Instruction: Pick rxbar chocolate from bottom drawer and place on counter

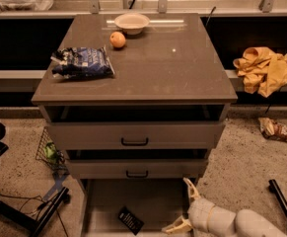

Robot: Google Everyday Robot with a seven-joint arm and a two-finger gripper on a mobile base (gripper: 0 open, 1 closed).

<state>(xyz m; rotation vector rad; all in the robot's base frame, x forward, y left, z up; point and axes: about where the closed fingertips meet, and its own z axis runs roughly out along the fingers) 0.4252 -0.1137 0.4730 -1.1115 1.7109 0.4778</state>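
Observation:
The rxbar chocolate (130,220), a small flat black wrapper, lies on the pale floor of the open bottom drawer (103,201), near its front middle. My gripper (185,205) is at the drawer's right side, to the right of the bar and apart from it. Its pale fingers (191,189) are spread open with nothing between them. The counter (182,68) is the grey-brown top of the cabinet, above the drawers.
On the counter lie a blue-and-white snack bag (82,62), an orange (117,39) and a white bowl (131,21). Two upper drawers with black handles (134,142) stand slightly out. A yellow cloth (265,69) lies at the right, cables and a black object at the left floor.

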